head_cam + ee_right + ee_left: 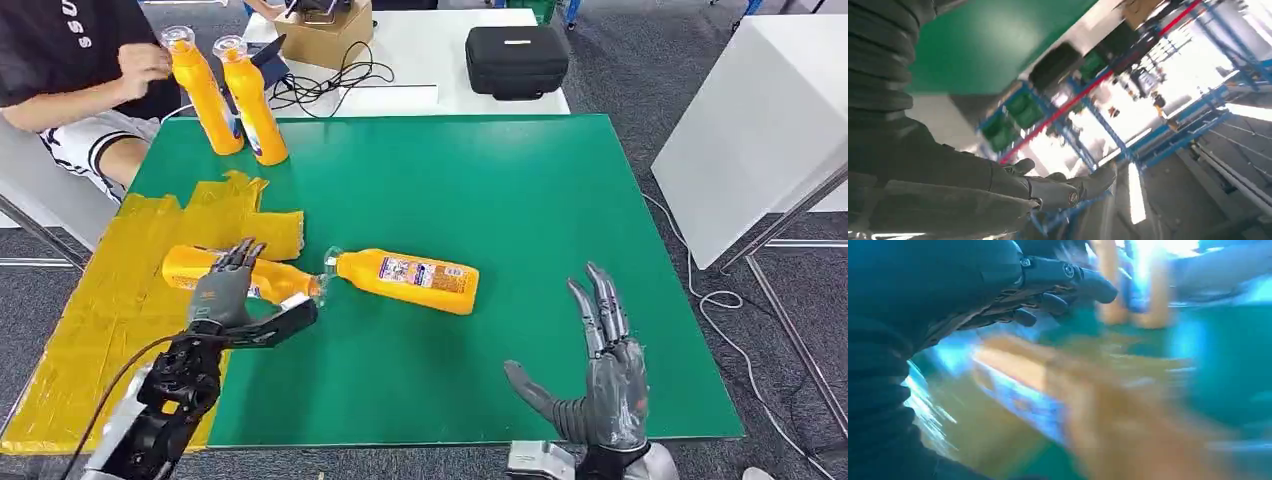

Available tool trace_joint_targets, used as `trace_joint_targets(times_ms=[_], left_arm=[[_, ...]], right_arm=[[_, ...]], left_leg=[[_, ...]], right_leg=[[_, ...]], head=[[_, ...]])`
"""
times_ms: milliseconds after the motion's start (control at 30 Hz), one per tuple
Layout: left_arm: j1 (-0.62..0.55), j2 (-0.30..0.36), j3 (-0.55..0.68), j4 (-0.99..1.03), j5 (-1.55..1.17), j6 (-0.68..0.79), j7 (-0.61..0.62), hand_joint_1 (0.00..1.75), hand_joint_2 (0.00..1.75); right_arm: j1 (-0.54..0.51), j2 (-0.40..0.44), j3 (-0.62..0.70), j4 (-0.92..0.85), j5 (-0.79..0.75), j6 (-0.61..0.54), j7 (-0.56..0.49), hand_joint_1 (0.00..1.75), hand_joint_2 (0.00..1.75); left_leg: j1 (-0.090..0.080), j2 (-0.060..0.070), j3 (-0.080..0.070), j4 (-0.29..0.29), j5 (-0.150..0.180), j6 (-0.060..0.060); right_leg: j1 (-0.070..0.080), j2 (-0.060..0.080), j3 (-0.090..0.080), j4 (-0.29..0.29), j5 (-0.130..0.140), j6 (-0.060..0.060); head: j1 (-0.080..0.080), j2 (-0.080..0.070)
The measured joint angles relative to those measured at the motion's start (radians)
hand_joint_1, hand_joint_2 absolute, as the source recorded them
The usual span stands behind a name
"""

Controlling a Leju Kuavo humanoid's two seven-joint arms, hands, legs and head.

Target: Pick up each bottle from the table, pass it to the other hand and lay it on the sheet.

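The left hand (228, 300), fingers apart and holding nothing, hovers lower left over one lying orange bottle (262, 279) on the yellow sheet (110, 300). The right hand (600, 385), lower right, is spread wide; it should next approach the centre bottle (410, 279) squarely across its body.

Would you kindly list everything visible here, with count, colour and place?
Standing bottles: two, orange, at the table's far left corner.
Lying bottles: two, orange; one on the green table, one on the sheet's edge.
Sheet: one, yellow, table's left side.
Table: one, green.
Case: one, black, on the white table behind.
Cardboard box: one, brown, beside cables.
Person: one, seated, far left.
Left hand: over the sheet bottle, fingers spread.
Right hand: open, holding nothing.
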Motion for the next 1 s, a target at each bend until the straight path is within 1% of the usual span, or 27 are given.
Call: trace_joint_targets(times_ms=[67,133,267,367,433,500,600,700,867,1000], left_arm=[[0.009,-0.014,-0.015,-0.074,0.115,-0.014,-0.006,0.0,1.75],[0.016,-0.021,-0.02,-0.117,0.207,-0.016,-0.04,0.0,1.75],[0.05,-0.029,-0.027,-0.203,0.716,-0.096,-0.194,0.0,1.75],[0.097,-0.03,-0.036,-0.273,0.968,-0.159,-0.281,0.0,1.75],[0.12,-0.03,-0.042,-0.305,1.045,-0.189,-0.305,0.0,1.75],[0.139,-0.03,-0.046,-0.327,1.097,-0.224,-0.321,0.0,1.75],[0.159,-0.03,-0.057,-0.344,1.148,-0.263,-0.336,0.0,1.75],[0.172,-0.03,-0.069,-0.35,1.169,-0.288,-0.342,0.0,1.75],[0.17,-0.031,-0.088,-0.348,1.169,-0.299,-0.327,0.0,1.75],[0.169,-0.039,-0.102,-0.34,1.169,-0.307,-0.325,0.0,1.75]], right_arm=[[0.0,0.002,-0.006,0.0,0.041,-0.002,0.018,0.0,1.75],[0.0,0.005,-0.01,0.0,0.074,-0.001,0.034,0.0,1.75],[-0.025,0.005,-0.028,0.006,0.19,0.053,0.118,0.0,1.75],[-0.066,0.003,-0.05,0.027,0.218,0.09,0.149,0.0,1.75],[-0.095,0.002,-0.064,0.044,0.21,0.125,0.164,0.0,1.75],[-0.121,0.002,-0.077,0.06,0.174,0.184,0.18,0.0,1.75],[-0.162,0.001,-0.095,0.09,0.048,0.324,0.204,0.0,1.75],[-0.206,0.0,-0.109,0.134,-0.032,0.421,0.224,0.0,1.75],[-0.271,0.001,-0.117,0.218,-0.072,0.499,0.237,0.0,1.75],[-0.316,0.013,-0.113,0.283,-0.059,0.552,0.238,0.0,1.75]], left_leg=[[0.0,0.0,0.0,0.0,0.0,0.0],[0.0,0.001,0.0,0.0,0.0,0.0],[0.0,0.001,0.0,0.0,0.0,0.0],[0.0,0.002,0.0,0.0,0.0,0.0],[0.0,0.001,0.0,0.0,0.0,0.0],[0.0,0.001,0.0,0.0,0.0,0.0],[0.0,0.001,0.0,0.0,0.0,0.0],[0.0,0.001,0.0,0.0,0.0,0.0],[0.0,0.0,0.0,0.0,0.0,0.0],[0.0,0.0,0.0,0.0,0.0,0.0]], right_leg=[[0.0,0.0,0.0,0.0,0.0,0.0],[0.0,0.0,0.0,0.0,0.0,0.0],[0.0,0.0,0.0,0.0,0.0,0.0],[0.0,0.0,0.0,0.0,0.0,0.0],[0.0,0.0,0.0,0.0,0.0,0.0],[0.0,0.0,0.0,0.0,0.0,0.0],[0.0,0.0,0.0,0.0,0.0,0.0],[0.0,0.0,0.0,0.0,0.0,0.0],[0.0,0.0,0.0,0.0,0.0,0.0],[0.0,0.0,0.0,0.0,0.0,0.0]], head=[[0.0,0.0],[0.0,0.0],[0.0,0.0],[0.0,0.0],[0.0,0.0],[0.0,0.0],[0.0,0.0],[0.0,0.0],[0.0,0.0],[0.0,0.0]])
